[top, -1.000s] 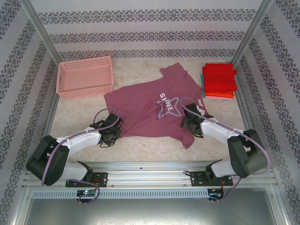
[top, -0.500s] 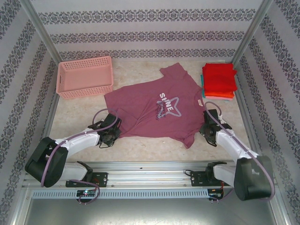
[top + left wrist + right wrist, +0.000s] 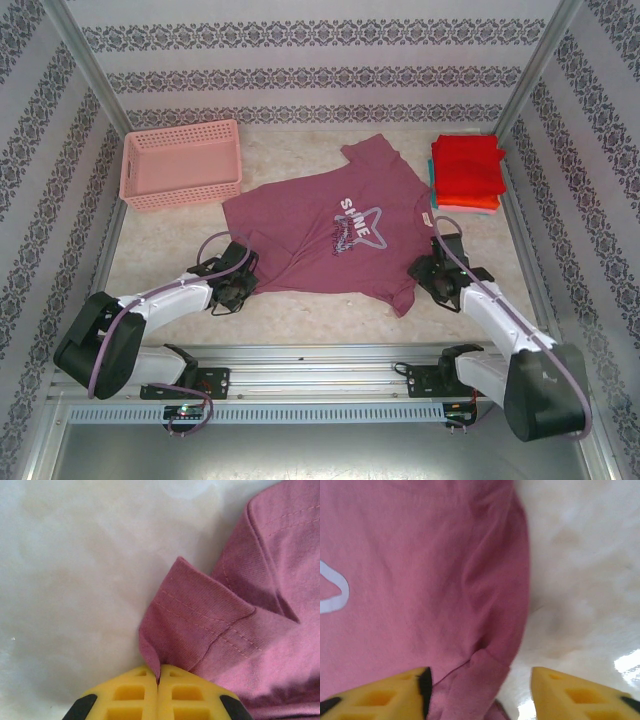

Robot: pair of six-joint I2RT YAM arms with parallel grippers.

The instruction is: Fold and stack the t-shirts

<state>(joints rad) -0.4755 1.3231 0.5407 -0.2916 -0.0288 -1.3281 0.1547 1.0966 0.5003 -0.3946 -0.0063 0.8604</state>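
Yellow pads (image 3: pixel 127 697) of the left gripper (image 3: pixel 158 679) pinch the maroon shirt (image 3: pixel 240 630) by its hem corner, and the cloth spreads beyond them. The right gripper (image 3: pixel 479 682) stands wide with the shirt's side edge between its fingers, gripping nothing. It should probably close there before both arms lift together.

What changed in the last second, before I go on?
The right gripper pulled off the maroon-plum cloth t-shirt to the right, then edged back; its open jaws now straddle the shirt's edge. The left gripper stays shut on the shirt's near-left corner. Shirt, red folded stack and pink plastic lattice basket unmoved.
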